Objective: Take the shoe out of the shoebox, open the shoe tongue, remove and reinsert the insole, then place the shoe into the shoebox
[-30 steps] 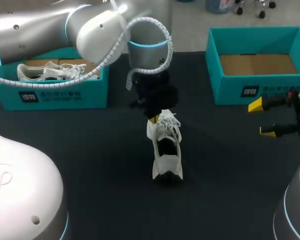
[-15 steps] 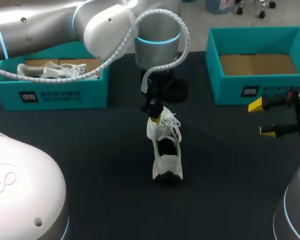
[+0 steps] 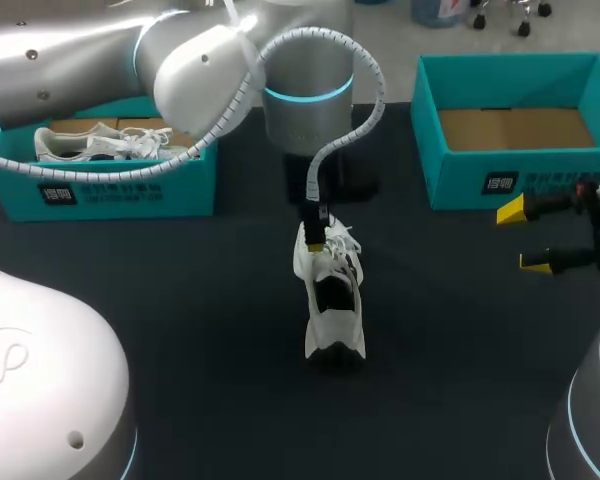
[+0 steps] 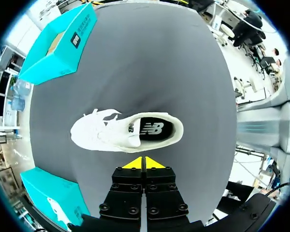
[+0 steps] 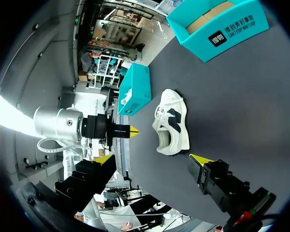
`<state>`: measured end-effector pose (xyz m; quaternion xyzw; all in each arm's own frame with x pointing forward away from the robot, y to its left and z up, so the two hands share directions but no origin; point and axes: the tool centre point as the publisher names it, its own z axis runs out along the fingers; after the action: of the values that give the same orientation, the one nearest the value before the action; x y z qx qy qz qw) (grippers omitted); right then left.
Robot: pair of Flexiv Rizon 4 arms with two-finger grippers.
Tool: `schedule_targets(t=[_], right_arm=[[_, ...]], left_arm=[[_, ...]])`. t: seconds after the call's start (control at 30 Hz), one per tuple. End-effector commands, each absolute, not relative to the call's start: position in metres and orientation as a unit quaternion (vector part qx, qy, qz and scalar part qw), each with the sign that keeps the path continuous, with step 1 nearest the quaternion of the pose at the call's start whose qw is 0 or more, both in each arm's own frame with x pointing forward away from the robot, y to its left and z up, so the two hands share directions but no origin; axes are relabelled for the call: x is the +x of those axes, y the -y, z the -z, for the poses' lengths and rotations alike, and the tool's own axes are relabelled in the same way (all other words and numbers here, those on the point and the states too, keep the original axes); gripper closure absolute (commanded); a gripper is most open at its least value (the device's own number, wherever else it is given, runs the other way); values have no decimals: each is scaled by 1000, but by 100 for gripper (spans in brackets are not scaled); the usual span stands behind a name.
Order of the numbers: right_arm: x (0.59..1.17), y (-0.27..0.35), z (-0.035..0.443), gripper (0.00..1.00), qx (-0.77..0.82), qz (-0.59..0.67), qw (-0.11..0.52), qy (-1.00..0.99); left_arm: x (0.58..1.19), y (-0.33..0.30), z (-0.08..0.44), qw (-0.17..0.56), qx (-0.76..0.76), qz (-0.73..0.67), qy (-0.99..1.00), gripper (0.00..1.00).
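Observation:
A white shoe (image 3: 330,292) stands on its sole in the middle of the dark table, toe toward the far side. My left gripper (image 3: 315,240) hangs a little above its laces, shut, with nothing in it. In the left wrist view the closed yellow tips (image 4: 144,163) point down beside the shoe (image 4: 128,131), whose insole shows in the opening. My right gripper (image 3: 528,238) stays near the table's right edge, open and holding nothing. In the right wrist view its fingers (image 5: 152,159) are spread wide, with the shoe (image 5: 171,126) well ahead and the left gripper (image 5: 130,130) above it.
A teal shoebox (image 3: 100,190) at the back left holds another white shoe (image 3: 100,143). A second teal shoebox (image 3: 510,170) at the back right shows only its cardboard floor. My left arm's thick wrist (image 3: 305,90) looms over the table's middle back.
The left arm's wrist has swung round over the shoe's toe end, and its shut gripper has settled closer above the laces. The shoe and the right arm have not moved.

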<state>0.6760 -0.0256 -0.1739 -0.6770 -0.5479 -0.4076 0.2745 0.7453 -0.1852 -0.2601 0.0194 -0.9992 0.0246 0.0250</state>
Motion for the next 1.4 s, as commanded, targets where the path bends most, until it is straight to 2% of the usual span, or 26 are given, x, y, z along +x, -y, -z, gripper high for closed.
schedule_targets(t=[0.03,0.23,0.5,0.53,0.57,0.6,0.67,0.73,0.77,0.8,1.07,1.4], right_arm=[[675,25,174,0,-679,407,273,547],[675,25,174,0,-679,407,273,547],[675,25,174,0,-679,407,273,547],[675,25,174,0,-679,407,273,547],[675,25,174,0,-679,407,273,547],[675,25,174,0,-679,407,273,547],[675,25,174,0,-679,407,273,547],[675,25,174,0,-679,407,273,547],[675,25,174,0,-679,407,273,547],[675,25,174,0,-679,407,273,547],[675,25,174,0,-679,407,273,547],[675,25,174,0,-679,407,273,547]], left_arm=[[723,185,265,-6,142,-35,989,100],[702,196,271,-34,108,-26,993,100],[692,209,295,-34,50,-25,998,100],[690,210,297,-31,44,-36,998,98],[689,211,300,-30,33,-38,998,84],[689,213,302,-34,32,-36,998,76],[688,215,308,-36,28,-29,999,67],[684,218,312,-31,17,-32,999,36],[682,218,314,-28,8,-30,999,13],[679,219,315,-31,7,-28,999,1],[670,226,328,-10,-5,-34,999,0],[663,225,359,-21,3,-30,999,0]])
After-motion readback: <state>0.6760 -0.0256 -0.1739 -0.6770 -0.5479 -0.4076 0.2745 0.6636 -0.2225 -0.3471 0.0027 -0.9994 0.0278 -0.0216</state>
